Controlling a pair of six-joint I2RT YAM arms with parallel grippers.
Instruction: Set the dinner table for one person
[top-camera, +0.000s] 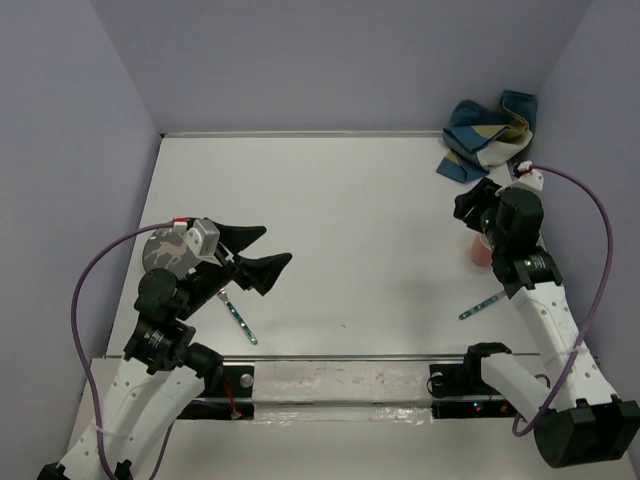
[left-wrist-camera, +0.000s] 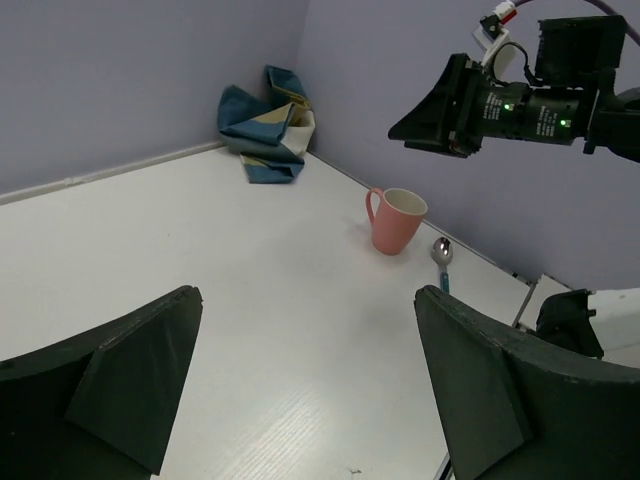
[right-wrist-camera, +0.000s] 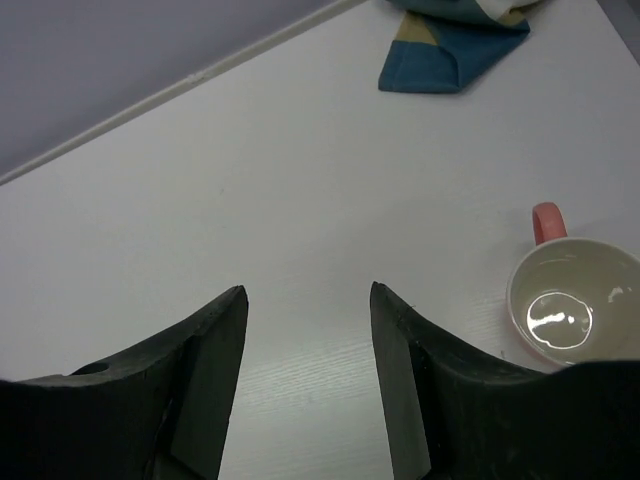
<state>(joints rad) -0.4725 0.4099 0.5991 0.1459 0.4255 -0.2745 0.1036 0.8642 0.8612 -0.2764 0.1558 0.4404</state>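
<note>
Claw on left arm (left-wrist-camera: 305, 370) gaping, empty, claw on right arm (right-wrist-camera: 306, 305) gaping, empty, near pink mug (right-wrist-camera: 572, 312)

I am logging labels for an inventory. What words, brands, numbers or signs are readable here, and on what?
None: no readable text in any view.
The grey plate bears a pale deer-like figure, a picture, not writing.
The pink mug, the spoon and the blue-and-tan cloth show no lettering.
The white connector on the right wrist is too small to show any marking.
</note>
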